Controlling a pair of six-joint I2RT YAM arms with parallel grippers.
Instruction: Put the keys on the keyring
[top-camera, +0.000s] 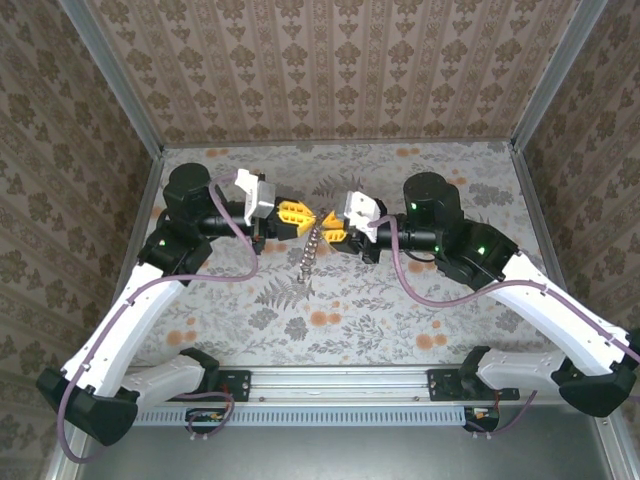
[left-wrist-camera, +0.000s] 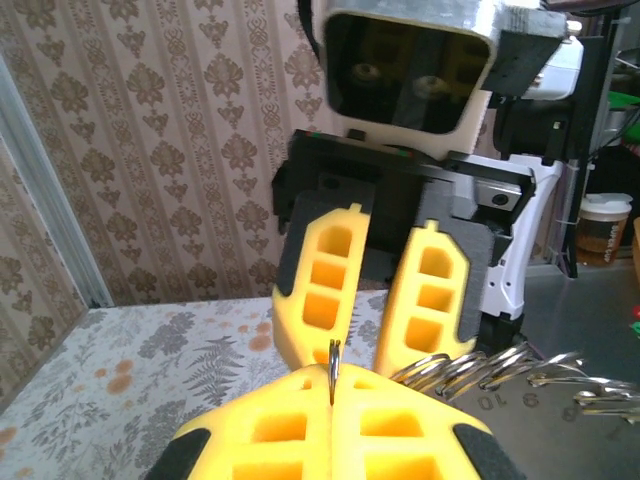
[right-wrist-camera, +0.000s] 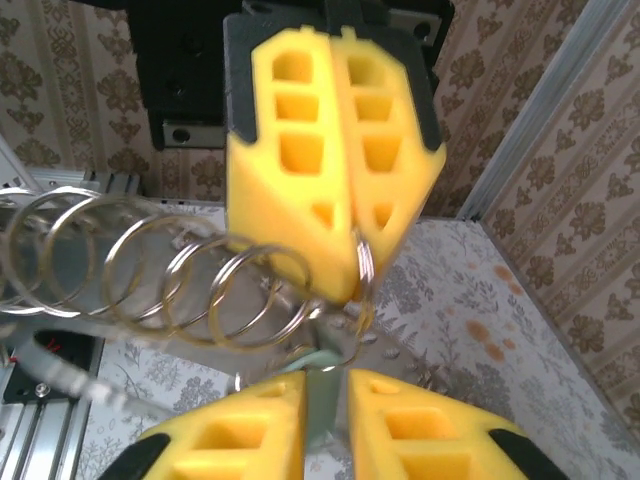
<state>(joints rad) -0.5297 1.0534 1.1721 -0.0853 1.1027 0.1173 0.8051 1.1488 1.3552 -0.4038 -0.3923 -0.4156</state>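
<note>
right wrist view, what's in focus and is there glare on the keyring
right wrist: keyring loops near the middle are fairly sharp with bright glints, far-left loops smear; left end effector slightly soft. left wrist: keyring loops at right edge blurred.

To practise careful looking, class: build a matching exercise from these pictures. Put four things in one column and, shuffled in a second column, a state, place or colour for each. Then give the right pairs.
Column one
1. left hand
2. right hand
3. keyring
4. tablecloth

Column two
A. pale, with leaves and orange blots
B. fingertips with a narrow gap between them
C. fingers pressed together on a thin metal ring
D. a chain of metal rings running from where the hands meet

Pairs: 1-C, 2-B, 3-D, 4-A
</note>
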